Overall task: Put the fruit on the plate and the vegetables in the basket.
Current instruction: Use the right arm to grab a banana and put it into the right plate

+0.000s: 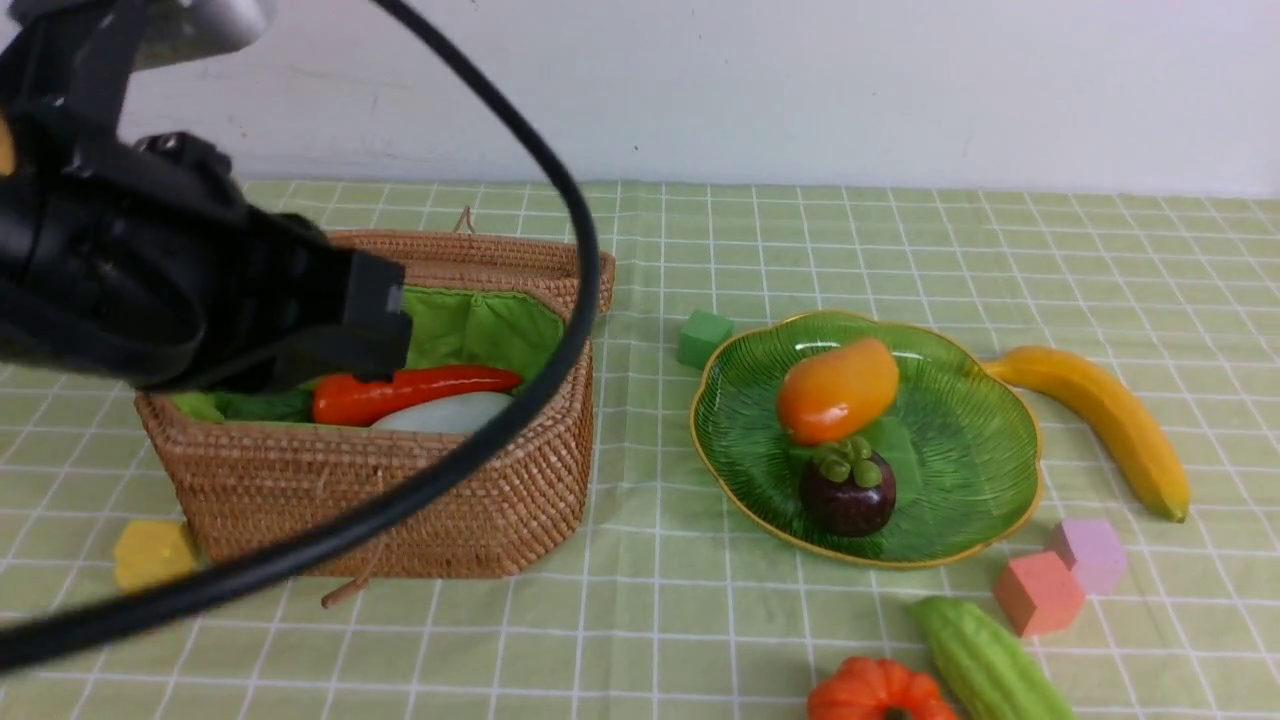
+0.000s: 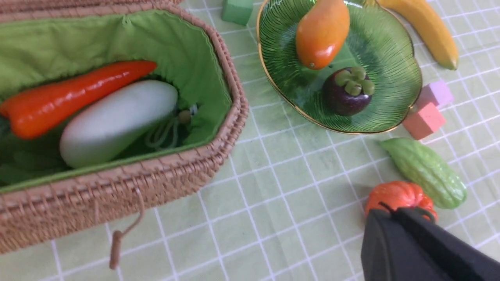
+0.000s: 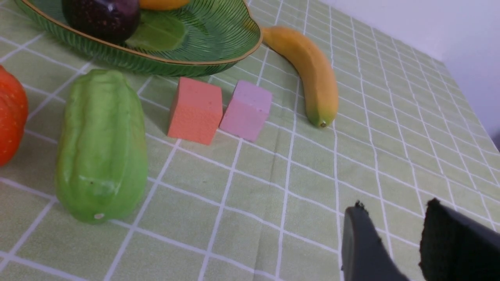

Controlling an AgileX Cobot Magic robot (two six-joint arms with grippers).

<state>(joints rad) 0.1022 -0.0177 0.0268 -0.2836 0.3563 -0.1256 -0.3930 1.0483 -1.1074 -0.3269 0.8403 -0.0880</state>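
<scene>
I am looking over a pale green tablecloth (image 1: pixel 700 620) with white grid lines, a plain white wall (image 1: pixel 800 90) behind. Mango (image 1: pixel 838 390) and mangosteen (image 1: pixel 848 490) are sitting on the plate (image 1: pixel 960 360), banana (image 1: pixel 1100 420) just beside it. Carrot (image 1: pixel 410 393) and radish (image 1: pixel 445 412) are lying in the basket (image 1: pixel 400 500), pumpkin (image 1: pixel 880 692) and gourd (image 1: pixel 985 660) on the cloth. The left gripper (image 2: pixel 384 214) is pinching closed, empty; the right gripper (image 3: pixel 394 210) is standing parted, empty.

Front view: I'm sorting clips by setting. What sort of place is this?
Likely a staged tabletop test bench: toy banana and coral foam cube on a checked green tablecloth, bare white wall behind.
</scene>
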